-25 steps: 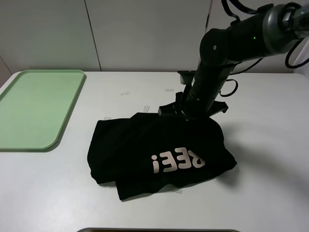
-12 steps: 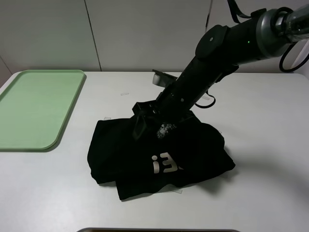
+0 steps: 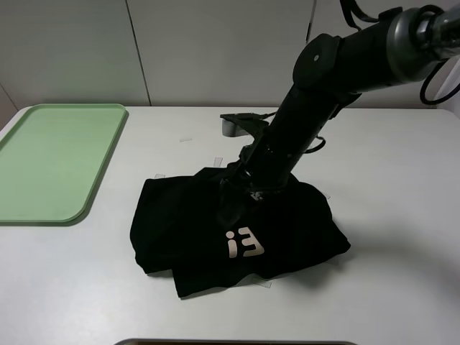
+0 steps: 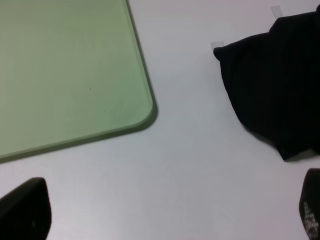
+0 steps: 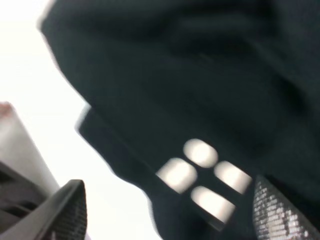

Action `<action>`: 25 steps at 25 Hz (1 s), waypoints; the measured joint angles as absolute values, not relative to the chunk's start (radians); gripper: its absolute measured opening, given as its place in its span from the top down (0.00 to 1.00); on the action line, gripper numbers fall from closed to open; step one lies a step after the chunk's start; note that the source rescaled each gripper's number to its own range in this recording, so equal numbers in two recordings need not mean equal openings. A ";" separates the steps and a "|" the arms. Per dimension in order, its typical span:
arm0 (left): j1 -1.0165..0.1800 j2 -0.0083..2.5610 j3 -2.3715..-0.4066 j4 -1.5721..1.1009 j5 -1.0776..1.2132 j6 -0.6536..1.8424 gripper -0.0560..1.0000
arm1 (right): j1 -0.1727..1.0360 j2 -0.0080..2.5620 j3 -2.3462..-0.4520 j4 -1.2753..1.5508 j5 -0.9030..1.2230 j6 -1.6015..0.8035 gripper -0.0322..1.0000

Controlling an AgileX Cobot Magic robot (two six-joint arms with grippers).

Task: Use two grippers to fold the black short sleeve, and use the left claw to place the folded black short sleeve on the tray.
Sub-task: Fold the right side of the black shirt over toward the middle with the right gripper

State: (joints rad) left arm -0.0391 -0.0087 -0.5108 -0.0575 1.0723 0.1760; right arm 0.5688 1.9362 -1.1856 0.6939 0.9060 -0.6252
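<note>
Pressed open and empty against the folded black cotton T-shirt (image 3: 237,230), the right black metal claw (image 5: 175,210) seems done; the left black claw (image 4: 168,207) hangs wide open beside the pale green plastic tray (image 4: 65,65) at left, probably for pickup.

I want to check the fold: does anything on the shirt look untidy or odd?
Yes. The black short sleeve is folded unevenly: a lower layer juts out along its near edge, and a fold seems to cut off the pale lettering.

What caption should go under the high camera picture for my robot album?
Right claw open at the partly folded black short sleeve, with the green tray nearby on the white table.
</note>
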 joint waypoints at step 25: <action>-0.039 -0.009 -0.511 -0.057 1.072 0.176 0.00 | 0.446 1.763 -1.163 -0.137 0.789 0.079 0.26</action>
